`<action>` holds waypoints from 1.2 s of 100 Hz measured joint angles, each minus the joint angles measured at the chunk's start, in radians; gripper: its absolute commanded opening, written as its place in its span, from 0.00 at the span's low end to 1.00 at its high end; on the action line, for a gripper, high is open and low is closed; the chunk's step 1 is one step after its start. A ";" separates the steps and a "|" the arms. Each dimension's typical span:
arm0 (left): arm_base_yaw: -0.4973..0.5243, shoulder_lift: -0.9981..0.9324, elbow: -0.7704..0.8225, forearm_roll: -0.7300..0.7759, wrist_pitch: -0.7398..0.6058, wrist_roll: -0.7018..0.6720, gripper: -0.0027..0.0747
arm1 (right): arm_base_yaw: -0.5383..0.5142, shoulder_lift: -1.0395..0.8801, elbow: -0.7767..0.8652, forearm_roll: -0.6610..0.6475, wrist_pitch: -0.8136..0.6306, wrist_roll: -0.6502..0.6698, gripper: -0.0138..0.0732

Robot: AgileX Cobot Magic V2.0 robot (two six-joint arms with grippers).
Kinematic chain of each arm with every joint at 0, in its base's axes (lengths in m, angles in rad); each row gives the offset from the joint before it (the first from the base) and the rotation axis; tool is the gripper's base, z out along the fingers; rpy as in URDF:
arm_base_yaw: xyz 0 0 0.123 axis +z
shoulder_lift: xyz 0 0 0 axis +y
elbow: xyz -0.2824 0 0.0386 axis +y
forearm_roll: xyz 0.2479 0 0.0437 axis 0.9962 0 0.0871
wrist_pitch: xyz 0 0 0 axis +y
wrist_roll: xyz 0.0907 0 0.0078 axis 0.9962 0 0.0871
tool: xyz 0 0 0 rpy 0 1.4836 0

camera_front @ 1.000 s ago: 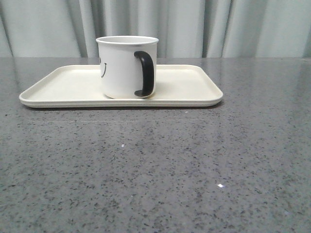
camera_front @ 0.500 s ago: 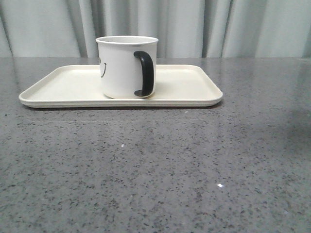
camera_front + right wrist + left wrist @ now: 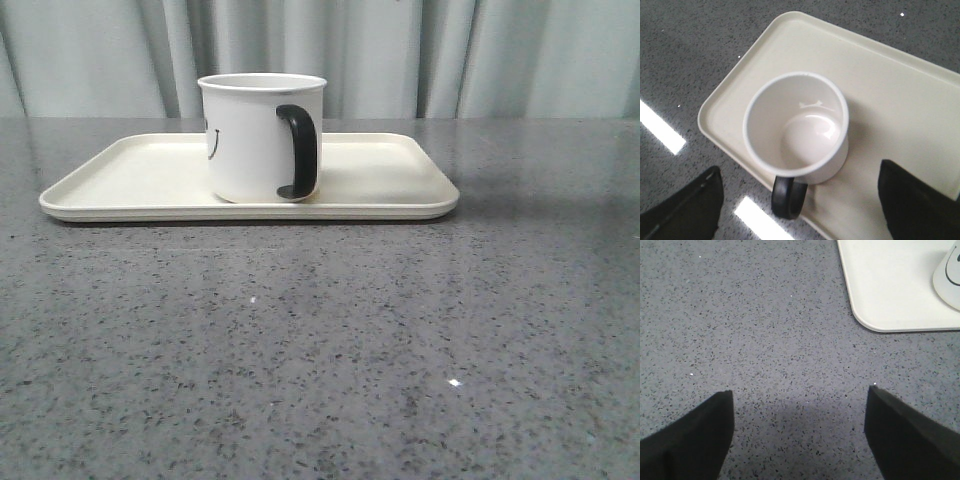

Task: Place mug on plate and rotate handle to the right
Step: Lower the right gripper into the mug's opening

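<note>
The white mug (image 3: 262, 138) stands upright on the cream plate (image 3: 130, 185), about midway along the plate. Its black handle (image 3: 299, 151) faces the camera, slightly right of the mug's centre; part of the smiley shows on the mug's left side. In the right wrist view the open right gripper (image 3: 797, 200) hovers above the mug (image 3: 796, 125), its jaws wide on either side of the handle (image 3: 788, 196), touching nothing. In the left wrist view the left gripper (image 3: 799, 405) is open and empty over bare table, beside a corner of the plate (image 3: 880, 290). Neither gripper shows in the front view.
The grey speckled table (image 3: 320, 340) stretches in front of the plate. A grey curtain (image 3: 400, 55) hangs behind the table. Bright light reflections (image 3: 660, 127) lie on the table in the right wrist view.
A faint shadow has spread over the right side of the table. The mug and the plate have not moved.
</note>
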 measured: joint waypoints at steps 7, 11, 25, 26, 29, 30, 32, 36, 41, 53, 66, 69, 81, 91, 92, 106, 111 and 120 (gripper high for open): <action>0.000 0.000 0.000 0.000 -0.002 0.000 0.71 | 0.002 0.062 -0.052 -0.004 0.000 0.000 0.88; 0.000 0.000 0.000 0.000 -0.002 0.000 0.71 | 0.003 0.096 -0.083 -0.006 0.000 0.000 0.88; 0.000 0.000 0.001 0.000 -0.002 0.000 0.71 | 0.007 0.193 -0.169 -0.032 0.007 0.025 0.88; 0.000 0.000 0.001 0.000 -0.002 0.000 0.71 | 0.007 0.197 -0.173 -0.037 0.011 0.028 0.88; 0.000 0.000 0.001 0.000 -0.002 0.000 0.71 | 0.007 0.218 -0.187 -0.044 0.017 0.036 0.88; 0.000 0.000 0.001 0.000 -0.002 0.000 0.71 | 0.007 0.221 -0.193 -0.048 0.020 0.038 0.88; 0.000 0.000 0.001 0.000 -0.002 0.000 0.71 | 0.007 0.233 -0.202 -0.053 0.023 0.040 0.88; 0.000 0.000 0.001 0.000 -0.002 0.000 0.71 | 0.007 0.253 -0.214 -0.062 0.030 0.048 0.88; 0.000 0.000 0.001 0.000 -0.002 0.000 0.71 | 0.007 0.273 -0.228 -0.071 0.038 0.053 0.88; 0.000 0.000 0.002 0.000 -0.002 0.000 0.71 | 0.007 0.308 -0.237 -0.086 0.043 0.063 0.88; 0.000 0.000 0.002 0.000 -0.002 0.000 0.71 | 0.007 0.339 -0.239 -0.091 0.043 0.064 0.88; 0.000 0.000 0.002 0.000 -0.002 0.000 0.71 | 0.007 0.344 -0.239 -0.091 0.043 0.064 0.87; 0.000 0.000 0.002 0.000 -0.004 0.000 0.71 | 0.007 0.358 -0.239 -0.091 0.045 0.064 0.84; 0.000 0.000 0.002 0.000 -0.004 0.000 0.71 | 0.007 0.360 -0.239 -0.091 0.045 0.067 0.78; 0.000 0.000 0.002 0.000 -0.004 0.000 0.71 | 0.007 0.360 -0.239 -0.091 0.045 0.067 0.77; 0.000 0.000 0.002 0.000 -0.004 0.000 0.71 | 0.007 0.368 -0.239 -0.091 0.045 0.067 0.60; 0.000 0.000 0.002 0.000 -0.004 0.000 0.71 | 0.007 0.370 -0.239 -0.091 0.045 0.067 0.52; 0.000 0.000 0.002 0.000 -0.004 0.000 0.71 | 0.007 0.371 -0.239 -0.093 0.045 0.067 0.33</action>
